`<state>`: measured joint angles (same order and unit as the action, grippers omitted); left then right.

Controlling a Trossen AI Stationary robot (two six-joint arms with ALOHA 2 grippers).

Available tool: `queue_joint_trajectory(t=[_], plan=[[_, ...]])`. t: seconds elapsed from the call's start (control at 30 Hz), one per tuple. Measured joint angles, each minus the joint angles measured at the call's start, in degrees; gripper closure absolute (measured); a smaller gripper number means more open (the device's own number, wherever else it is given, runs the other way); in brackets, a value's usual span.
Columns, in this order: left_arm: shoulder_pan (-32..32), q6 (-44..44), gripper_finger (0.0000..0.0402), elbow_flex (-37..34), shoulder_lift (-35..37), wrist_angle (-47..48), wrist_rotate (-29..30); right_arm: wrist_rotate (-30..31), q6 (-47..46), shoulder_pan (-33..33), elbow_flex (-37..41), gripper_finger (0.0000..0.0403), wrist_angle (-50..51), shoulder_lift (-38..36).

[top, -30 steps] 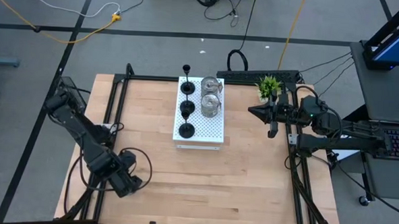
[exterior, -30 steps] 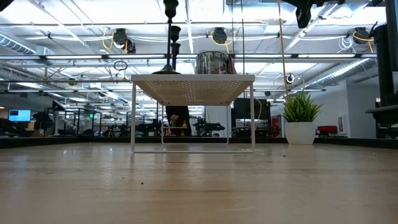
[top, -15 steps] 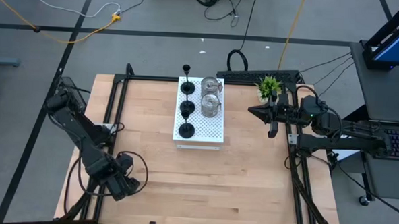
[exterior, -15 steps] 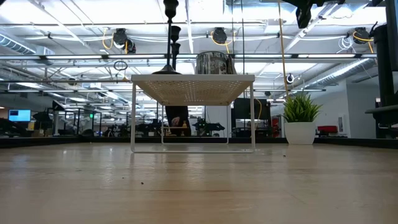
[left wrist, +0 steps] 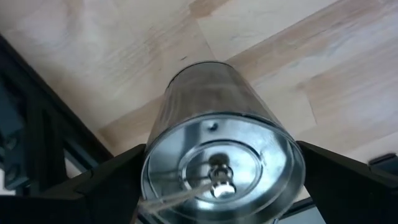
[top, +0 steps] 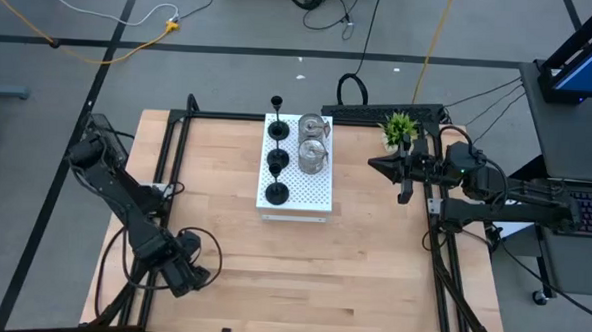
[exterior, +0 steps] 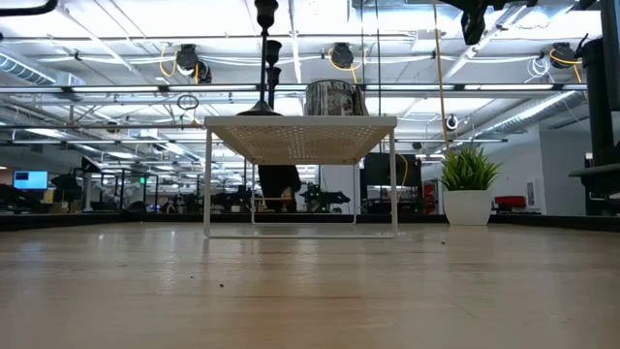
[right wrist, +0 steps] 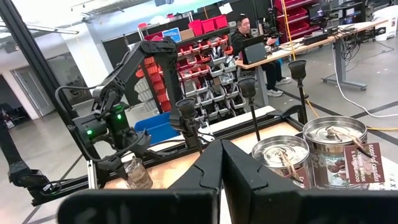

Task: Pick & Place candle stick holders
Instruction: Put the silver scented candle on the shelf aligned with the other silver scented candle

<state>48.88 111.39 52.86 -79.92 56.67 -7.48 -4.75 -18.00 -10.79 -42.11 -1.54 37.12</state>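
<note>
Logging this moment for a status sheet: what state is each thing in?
Left gripper: open, over a silver holder, near the table's front-left.
Right gripper: shut, empty, beside the board.
Black holders: three, upright on the white board.
Other silver holders: two, on the board.

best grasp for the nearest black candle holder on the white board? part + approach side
Grip the thin stem of the nearest black candle holder, above its round base, closing across it. Come from the board's bare near end or from above: another black holder stands directly behind it and the silver holders crowd the right.
</note>
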Motion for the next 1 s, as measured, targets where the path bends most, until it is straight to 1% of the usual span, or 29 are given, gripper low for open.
queue_joint_trajectory(t=[0.2, 0.37, 0.43, 0.6, 1.0], plan=[[0.0, -0.07, 0.0002, -1.67, 0.0, -1.92, 1.08, 0.07, 0.0, 0.0, 0.0, 0.0403, 0.0, 0.02], [0.0, -0.22, 0.0002, -4.91, 0.0, -7.39, 1.04, 0.13, 0.0, 0.0, 0.0, 0.0403, 0.0, 0.0], [-0.02, -0.04, 0.0002, -5.62, -0.01, -8.19, 1.03, 0.13, 0.0, 0.0, 0.0, 0.0403, 0.0, 0.0], [-0.04, -0.85, 0.0002, -6.27, -0.02, -9.01, 0.91, 0.15, 0.0, 0.02, 0.0, 0.0403, 0.0, 0.0], [-0.04, -6.26, 0.0002, -6.27, 0.0, -10.32, -0.08, 0.15, 0.04, 0.0, 0.0, 0.0403, 0.0, 0.0]])
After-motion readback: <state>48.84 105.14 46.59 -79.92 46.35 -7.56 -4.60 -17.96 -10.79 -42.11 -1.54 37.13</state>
